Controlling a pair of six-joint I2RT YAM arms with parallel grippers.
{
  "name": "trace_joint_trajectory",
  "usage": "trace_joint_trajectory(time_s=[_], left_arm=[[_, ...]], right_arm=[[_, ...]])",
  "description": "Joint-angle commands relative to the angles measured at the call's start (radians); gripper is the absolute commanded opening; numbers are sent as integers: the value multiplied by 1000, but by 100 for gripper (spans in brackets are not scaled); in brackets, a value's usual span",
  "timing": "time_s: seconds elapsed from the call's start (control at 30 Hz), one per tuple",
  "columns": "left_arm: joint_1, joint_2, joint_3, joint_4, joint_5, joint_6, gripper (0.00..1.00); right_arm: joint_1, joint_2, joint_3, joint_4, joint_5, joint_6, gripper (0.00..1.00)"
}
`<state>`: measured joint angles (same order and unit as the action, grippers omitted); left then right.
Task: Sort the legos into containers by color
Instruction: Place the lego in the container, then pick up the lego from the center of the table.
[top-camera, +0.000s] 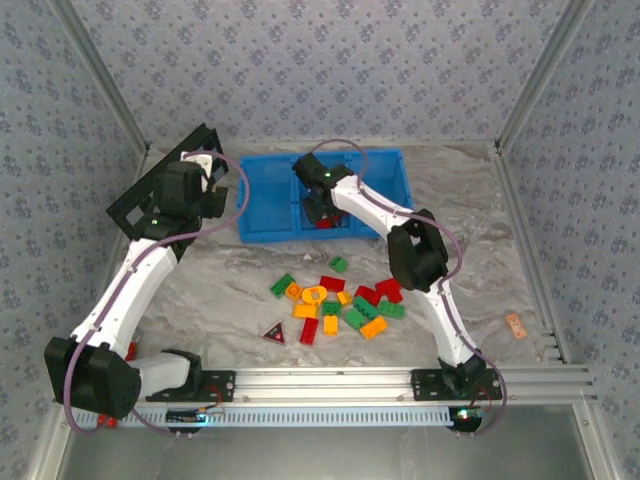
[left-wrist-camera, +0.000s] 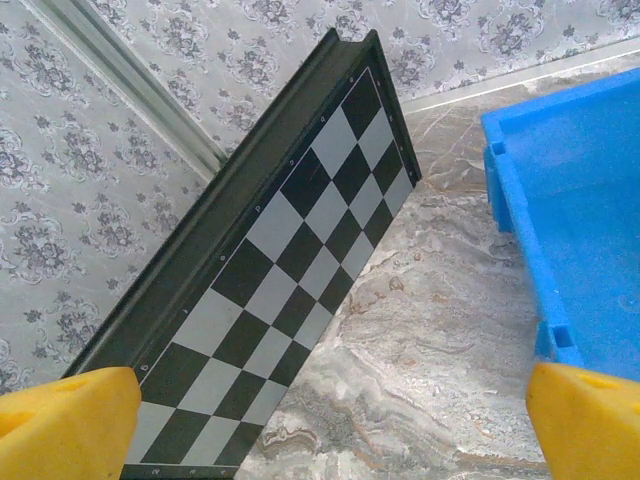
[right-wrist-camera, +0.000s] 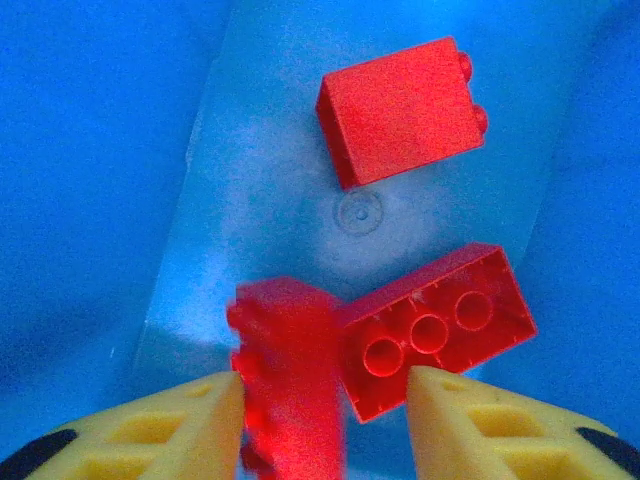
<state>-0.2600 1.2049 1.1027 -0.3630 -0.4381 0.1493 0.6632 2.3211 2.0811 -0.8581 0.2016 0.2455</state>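
My right gripper (top-camera: 318, 205) (right-wrist-camera: 325, 420) hangs open inside the middle compartment of the blue bin (top-camera: 262, 166) (right-wrist-camera: 90, 150). A blurred red brick (right-wrist-camera: 290, 370) sits between its yellow fingers, close against the left one and clear of the right. Two more red bricks lie on the compartment floor, one on its side (right-wrist-camera: 400, 110) and one upside down (right-wrist-camera: 440, 325). Red, green and orange-yellow legos (top-camera: 335, 300) lie scattered on the table in front of the bin. Open and holding nothing, my left gripper (top-camera: 208, 178) (left-wrist-camera: 335, 430) hovers over bare table left of the bin (left-wrist-camera: 580, 200).
A black-and-white checkerboard (top-camera: 165, 180) (left-wrist-camera: 290, 250) leans against the left wall beside my left gripper. A small dark red-edged triangle (top-camera: 274, 333) lies at the pile's near left. A small orange piece (top-camera: 515, 324) rests near the right frame rail.
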Motion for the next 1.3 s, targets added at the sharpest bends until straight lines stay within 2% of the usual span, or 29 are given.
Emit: trace_joint_trajectory(time_s=[0.0, 0.23, 0.43, 0.67, 0.93, 1.27], left_arm=[[5, 10, 9, 18, 5, 4, 99], [7, 21, 4, 21, 30, 0, 99], [7, 18, 5, 18, 48, -8, 99], [7, 26, 9, 14, 62, -19, 99], [8, 56, 30, -10, 90, -39, 99], [7, 62, 29, -15, 81, -37, 99]], right_arm=[[1, -68, 37, -46, -10, -11, 52], [30, -197, -14, -103, 9, -2, 57], [60, -379, -310, -52, -35, -59, 60], [77, -485, -526, -55, -117, -115, 63], [79, -473, -655, 37, -124, -156, 66], [75, -370, -649, 100, -165, -209, 68]])
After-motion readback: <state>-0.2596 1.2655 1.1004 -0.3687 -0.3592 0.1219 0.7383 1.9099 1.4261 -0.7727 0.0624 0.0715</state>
